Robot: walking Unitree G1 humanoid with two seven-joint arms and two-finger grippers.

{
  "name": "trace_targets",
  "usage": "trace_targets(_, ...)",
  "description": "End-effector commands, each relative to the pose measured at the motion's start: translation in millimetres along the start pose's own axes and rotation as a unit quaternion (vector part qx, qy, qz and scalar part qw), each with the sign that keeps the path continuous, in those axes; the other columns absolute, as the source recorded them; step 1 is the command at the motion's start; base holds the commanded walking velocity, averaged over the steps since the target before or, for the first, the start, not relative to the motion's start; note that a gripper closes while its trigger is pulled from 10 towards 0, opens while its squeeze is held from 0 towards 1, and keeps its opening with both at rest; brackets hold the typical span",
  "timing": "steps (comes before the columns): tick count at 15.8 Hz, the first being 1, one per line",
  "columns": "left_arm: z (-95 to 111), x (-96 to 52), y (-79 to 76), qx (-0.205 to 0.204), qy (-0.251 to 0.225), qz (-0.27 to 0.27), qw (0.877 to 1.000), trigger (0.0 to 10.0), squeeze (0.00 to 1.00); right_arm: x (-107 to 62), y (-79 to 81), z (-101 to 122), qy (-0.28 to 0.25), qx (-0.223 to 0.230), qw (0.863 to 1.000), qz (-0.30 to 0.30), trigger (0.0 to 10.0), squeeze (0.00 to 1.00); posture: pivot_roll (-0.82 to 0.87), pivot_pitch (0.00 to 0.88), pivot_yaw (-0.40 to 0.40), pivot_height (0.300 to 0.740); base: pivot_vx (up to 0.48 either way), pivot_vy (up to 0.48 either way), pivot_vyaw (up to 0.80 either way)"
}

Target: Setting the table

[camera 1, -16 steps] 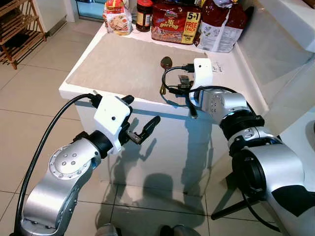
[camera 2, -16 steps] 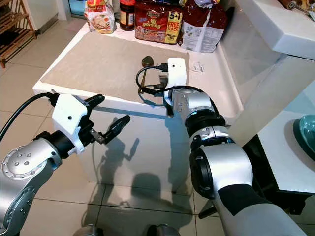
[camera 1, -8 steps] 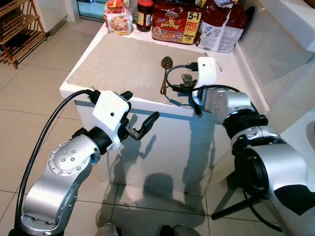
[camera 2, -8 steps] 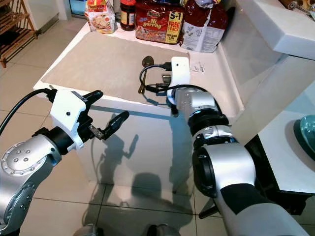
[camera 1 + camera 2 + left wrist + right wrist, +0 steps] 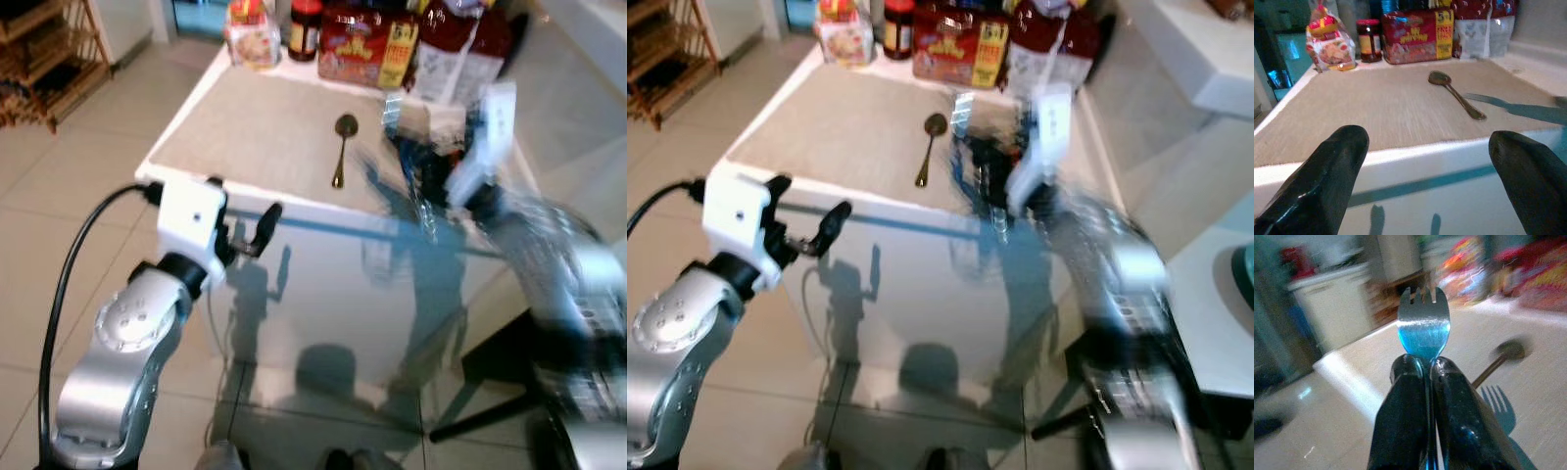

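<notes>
Fingers of the left gripper [image 5: 250,233] stand spread before the white table [image 5: 294,211]. On its beige woven placemat [image 5: 1381,105] lies a brass-coloured spoon [image 5: 341,147]. Farther right, the blurred right gripper [image 5: 1422,369], sharper in its wrist view, pinches a silver metal fork [image 5: 1423,328], tines up, above the mat.

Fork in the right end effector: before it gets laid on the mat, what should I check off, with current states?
1. Fork clamped between the right end effector fingers: ok.
2. Tines pointing forward, past the fingertips: ok.
3. Spoon lying flat on the placemat: ok.
4. Bare mat beside the spoon for the fork: ok.
5. Right arm steady: not ok, heavily blurred in both eye views.
6. Left end effector open, off the table edge: ok.
</notes>
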State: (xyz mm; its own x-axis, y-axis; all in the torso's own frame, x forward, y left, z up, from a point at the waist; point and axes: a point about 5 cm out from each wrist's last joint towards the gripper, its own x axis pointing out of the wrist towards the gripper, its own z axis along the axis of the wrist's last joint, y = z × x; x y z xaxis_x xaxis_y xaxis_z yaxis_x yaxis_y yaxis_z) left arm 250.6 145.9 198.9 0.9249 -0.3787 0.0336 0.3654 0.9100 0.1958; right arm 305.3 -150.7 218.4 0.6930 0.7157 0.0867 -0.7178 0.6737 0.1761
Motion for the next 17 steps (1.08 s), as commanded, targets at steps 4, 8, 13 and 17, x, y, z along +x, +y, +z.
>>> trace_targets(4, -1, -3.0, -9.1, 0.014, -0.005, -0.023, 1.0, 10.0, 0.0, -26.2, 20.6, -8, -0.009, -0.01, 1.0, 0.026, 10.0, 0.0, 0.0, 0.058, -0.084, 0.74, 0.0, -0.429, 0.0)
trace_targets(8, -1, 1.7, -17.2, 0.019, -0.009, -0.024, 0.999, 10.0, 0.0, -29.2, 33.4, -25, 0.015, -0.008, 0.999, 0.028, 10.0, 0.0, 0.01, 0.043, -0.081, 0.74, 0.0, -0.48, 0.0)
trace_targets(13, -3, 4.7, -20.1, 0.02, -0.009, -0.02, 1.0, 10.0, 0.0, -32.8, 32.7, -26, 0.021, -0.018, 0.999, 0.022, 10.0, 0.0, 0.01, 0.034, -0.081, 0.74, 0.0, -0.48, 0.0)
trace_targets(17, 1, 10.0, -18.7, 0.04, -0.019, -0.016, 0.999, 10.0, 0.0, -32.6, 27.0, -25, 0.025, -0.027, 0.999, 0.002, 10.0, 0.0, 0.0, 0.034, -0.075, 0.74, 0.0, -0.48, 0.0)
